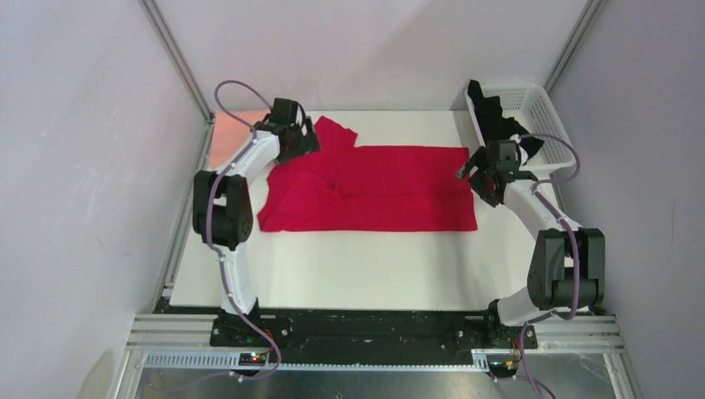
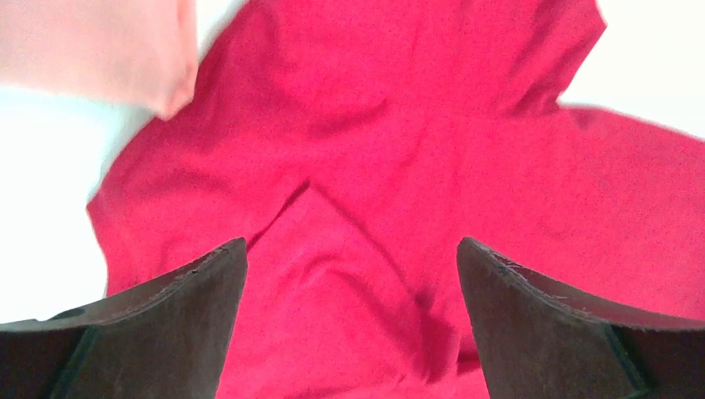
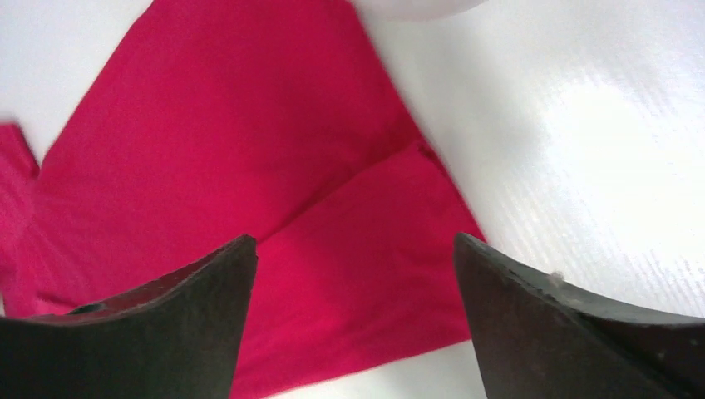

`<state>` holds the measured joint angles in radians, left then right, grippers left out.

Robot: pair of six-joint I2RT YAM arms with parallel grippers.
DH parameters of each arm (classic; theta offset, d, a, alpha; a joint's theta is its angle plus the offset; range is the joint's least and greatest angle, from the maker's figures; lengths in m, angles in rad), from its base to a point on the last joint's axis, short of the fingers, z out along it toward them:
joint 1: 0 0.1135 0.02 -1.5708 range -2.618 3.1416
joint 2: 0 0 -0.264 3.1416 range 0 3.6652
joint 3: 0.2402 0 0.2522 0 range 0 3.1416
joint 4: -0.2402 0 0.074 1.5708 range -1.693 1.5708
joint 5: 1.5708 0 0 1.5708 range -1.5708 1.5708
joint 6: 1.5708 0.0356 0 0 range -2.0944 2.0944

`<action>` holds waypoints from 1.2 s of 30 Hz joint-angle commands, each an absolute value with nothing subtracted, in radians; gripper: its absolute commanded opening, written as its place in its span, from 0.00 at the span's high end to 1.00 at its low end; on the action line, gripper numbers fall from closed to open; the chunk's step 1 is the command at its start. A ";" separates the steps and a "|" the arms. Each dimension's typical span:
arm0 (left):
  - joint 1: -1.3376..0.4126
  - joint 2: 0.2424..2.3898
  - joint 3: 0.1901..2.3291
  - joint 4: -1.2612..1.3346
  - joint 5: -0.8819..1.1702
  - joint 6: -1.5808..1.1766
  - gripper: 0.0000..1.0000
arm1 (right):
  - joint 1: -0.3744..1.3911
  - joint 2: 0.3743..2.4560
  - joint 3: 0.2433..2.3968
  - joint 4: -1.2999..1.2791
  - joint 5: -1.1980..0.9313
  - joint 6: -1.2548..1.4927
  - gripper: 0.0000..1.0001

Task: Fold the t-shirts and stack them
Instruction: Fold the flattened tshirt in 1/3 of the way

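Note:
The bright red t-shirt (image 1: 374,187) lies partly folded along its length on the white table, one sleeve sticking out at the far left. My left gripper (image 1: 303,137) hovers open over its far-left part, with only red cloth (image 2: 399,166) below its fingers and nothing between them (image 2: 352,249). At the shirt's right edge, my right gripper (image 1: 478,174) also stands open, and the folded red corner (image 3: 249,150) shows below its empty jaws (image 3: 353,245). A salmon-pink t-shirt (image 1: 229,137) lies at the far-left table corner (image 2: 100,50). A black t-shirt (image 1: 499,120) hangs in the basket.
A white mesh basket (image 1: 544,108) stands at the far right of the table, just behind the right gripper. Metal frame posts and grey walls close in the sides. White table surface (image 1: 374,266) stretches between the red shirt and the arm bases.

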<state>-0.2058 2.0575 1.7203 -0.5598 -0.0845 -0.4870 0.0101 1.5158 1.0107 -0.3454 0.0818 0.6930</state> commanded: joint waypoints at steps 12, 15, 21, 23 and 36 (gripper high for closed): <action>-0.233 1.788 1.161 -0.284 0.106 -0.596 0.00 | 0.248 1.675 0.978 -0.129 -0.158 0.581 0.01; -0.234 1.797 1.106 -0.272 0.092 -0.606 0.00 | 0.258 1.705 0.972 -0.167 -0.149 0.580 0.01; -0.235 1.726 0.932 -0.236 0.076 -0.635 0.00 | 0.272 1.608 0.823 -0.165 -0.135 0.617 0.01; -0.240 1.663 0.840 -0.221 0.058 -0.649 0.00 | 0.284 1.558 0.768 -0.178 -0.131 0.621 0.01; -0.426 0.971 0.228 -0.283 -0.083 -0.922 0.00 | 0.463 1.035 0.389 -0.422 -0.055 0.764 0.01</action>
<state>-0.3721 1.0889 0.3752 -0.0929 -0.0414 -0.7834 0.4206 1.1408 0.4740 -0.2199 -0.0837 0.6930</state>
